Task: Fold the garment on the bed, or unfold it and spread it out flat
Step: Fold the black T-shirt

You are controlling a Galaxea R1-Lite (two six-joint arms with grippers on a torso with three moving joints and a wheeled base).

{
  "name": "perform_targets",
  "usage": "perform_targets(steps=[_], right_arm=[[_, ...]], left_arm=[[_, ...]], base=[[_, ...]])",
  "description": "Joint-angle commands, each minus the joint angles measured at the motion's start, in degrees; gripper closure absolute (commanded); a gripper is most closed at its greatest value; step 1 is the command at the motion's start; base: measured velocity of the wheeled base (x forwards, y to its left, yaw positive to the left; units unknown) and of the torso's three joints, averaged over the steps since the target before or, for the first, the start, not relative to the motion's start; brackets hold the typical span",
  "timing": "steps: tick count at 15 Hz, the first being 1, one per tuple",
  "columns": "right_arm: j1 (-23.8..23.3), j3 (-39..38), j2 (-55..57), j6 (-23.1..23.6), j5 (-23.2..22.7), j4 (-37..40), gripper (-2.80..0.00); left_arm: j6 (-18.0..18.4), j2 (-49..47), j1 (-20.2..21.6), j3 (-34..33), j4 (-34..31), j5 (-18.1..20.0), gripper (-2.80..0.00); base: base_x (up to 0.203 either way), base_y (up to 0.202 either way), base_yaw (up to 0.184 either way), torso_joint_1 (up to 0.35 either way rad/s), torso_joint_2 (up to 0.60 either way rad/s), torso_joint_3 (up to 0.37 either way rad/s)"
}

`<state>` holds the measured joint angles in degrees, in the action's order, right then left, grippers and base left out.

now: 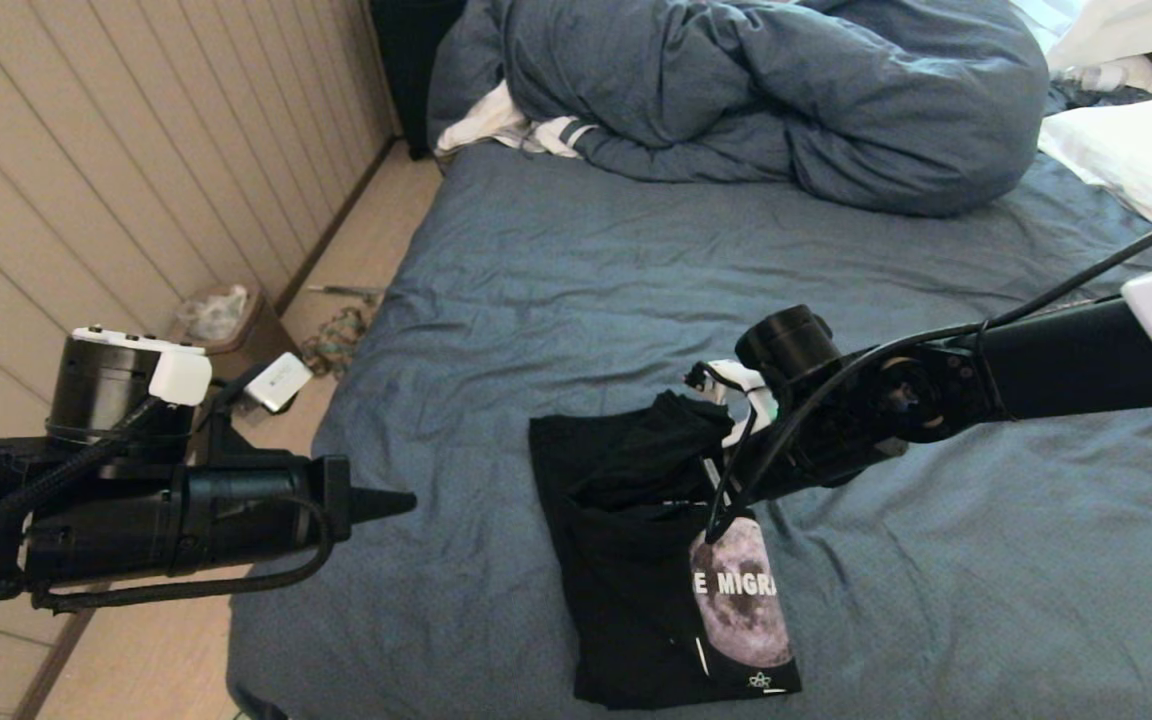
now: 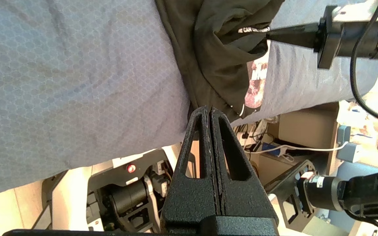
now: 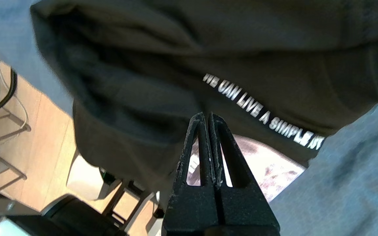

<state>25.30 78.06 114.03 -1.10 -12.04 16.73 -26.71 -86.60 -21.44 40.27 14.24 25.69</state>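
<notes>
The garment (image 1: 626, 560), a black T-shirt with a moon print, lies folded near the front edge of the bed (image 1: 636, 260). Its far part is bunched and lifted. My right gripper (image 3: 207, 114) is shut, pinching a raised fold of the black fabric beside a line of white text (image 3: 264, 114). The left wrist view shows the right gripper (image 2: 269, 32) at that fold of the garment (image 2: 215, 49). In the head view my right wrist (image 1: 836, 400) hides the right gripper's fingertips. My left gripper (image 1: 406, 503) hangs shut and empty over the bed's left edge, apart from the shirt.
A bunched blue-grey duvet (image 1: 766, 90) fills the far end of the bed, with a white-and-striped cloth (image 1: 506, 125) beside it. A white pillow (image 1: 1146, 160) lies at the far right. A panelled wall and a small bin (image 1: 216, 315) stand left of the bed.
</notes>
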Motion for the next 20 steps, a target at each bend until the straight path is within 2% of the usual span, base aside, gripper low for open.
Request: perform_targets(steps=[1, 5, 9, 14, 20], right_arm=[[-0.5, 0.6, 1.3, 0.0, -0.1, 0.1, 0.0], [-1.1, 3.3, 4.1, 0.0, -0.2, 0.2, 0.0], [0.2, 3.3, 5.9, 0.0, -0.2, 0.1, 0.0], [7.6, -0.7, 6.5, -0.1, -0.1, 0.0, 0.0], [12.9, -2.0, 8.4, 0.0, -0.1, 0.0, 0.0]], left_arm=[[-0.2, -0.2, 0.0, 0.1, 0.1, 0.2, 0.0], [-0.2, -0.5, 0.0, 0.1, 0.1, 0.2, 0.0], [-0.2, -0.7, 0.0, 0.1, 0.1, 0.5, 0.0], [-0.2, -0.8, 0.0, 0.1, 0.1, 0.5, 0.0], [-0.2, -0.8, 0.0, 0.1, 0.1, 0.5, 0.0]], base=[[0.0, 0.0, 0.0, 0.0, 0.0, 0.0], [0.0, 0.0, 0.0, 0.0, 0.0, 0.0], [0.0, 0.0, 0.0, 0.0, 0.0, 0.0], [0.0, 0.0, 0.0, 0.0, 0.0, 0.0], [0.0, 0.0, 0.0, 0.0, 0.0, 0.0]])
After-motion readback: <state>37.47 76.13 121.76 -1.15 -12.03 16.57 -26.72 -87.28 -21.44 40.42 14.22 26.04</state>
